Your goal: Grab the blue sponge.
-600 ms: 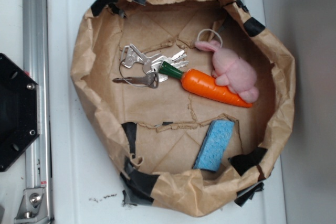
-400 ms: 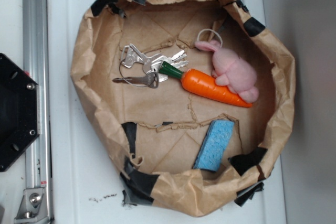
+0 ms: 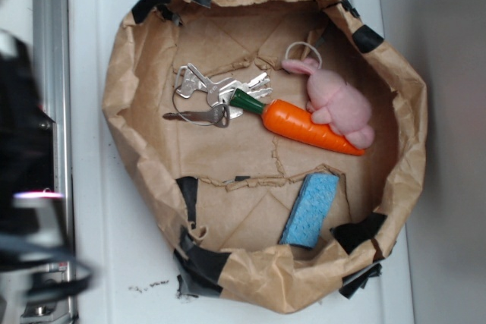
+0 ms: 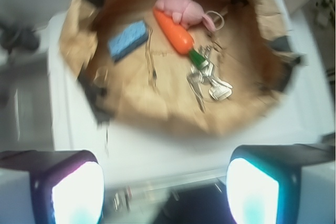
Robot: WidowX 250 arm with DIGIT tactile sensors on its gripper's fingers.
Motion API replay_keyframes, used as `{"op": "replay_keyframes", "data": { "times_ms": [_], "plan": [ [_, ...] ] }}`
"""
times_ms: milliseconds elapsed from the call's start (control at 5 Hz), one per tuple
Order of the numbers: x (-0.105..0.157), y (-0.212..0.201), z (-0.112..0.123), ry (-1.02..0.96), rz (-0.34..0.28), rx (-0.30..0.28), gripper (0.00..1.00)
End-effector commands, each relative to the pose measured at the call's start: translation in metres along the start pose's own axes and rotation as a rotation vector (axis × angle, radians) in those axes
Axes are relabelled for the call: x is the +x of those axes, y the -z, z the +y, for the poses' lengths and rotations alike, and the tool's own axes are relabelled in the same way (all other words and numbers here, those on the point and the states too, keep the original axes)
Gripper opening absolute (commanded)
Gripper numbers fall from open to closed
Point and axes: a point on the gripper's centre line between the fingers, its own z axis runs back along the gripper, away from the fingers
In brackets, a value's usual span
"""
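The blue sponge (image 3: 310,209) lies inside the paper bag (image 3: 129,73), against its wall, well apart from the carrot (image 3: 311,128). The pincer (image 4: 165,184), spread wide and empty, should descend across the sponge's narrow width, clearing the bag's rim.

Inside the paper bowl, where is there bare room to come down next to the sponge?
Bare paper lies left of the blue sponge, below the keys and carrot. It is tight on the sponge's right and bottom, against the paper wall. The carrot, keys and pink bunny crowd the upper middle.
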Motion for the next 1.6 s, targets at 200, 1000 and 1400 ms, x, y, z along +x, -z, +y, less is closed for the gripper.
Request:
{"op": "replay_keyframes", "data": {
  "times_ms": [200,1000,1400],
  "plan": [
    [0.083,0.106,-0.008,-0.327,-0.033,-0.078,1.00],
    [0.106,0.143,-0.050,-0.313,-0.028,-0.144,1.00],
    [0.109,0.189,-0.061,-0.221,0.033,-0.080,1.00]
  ]
}}
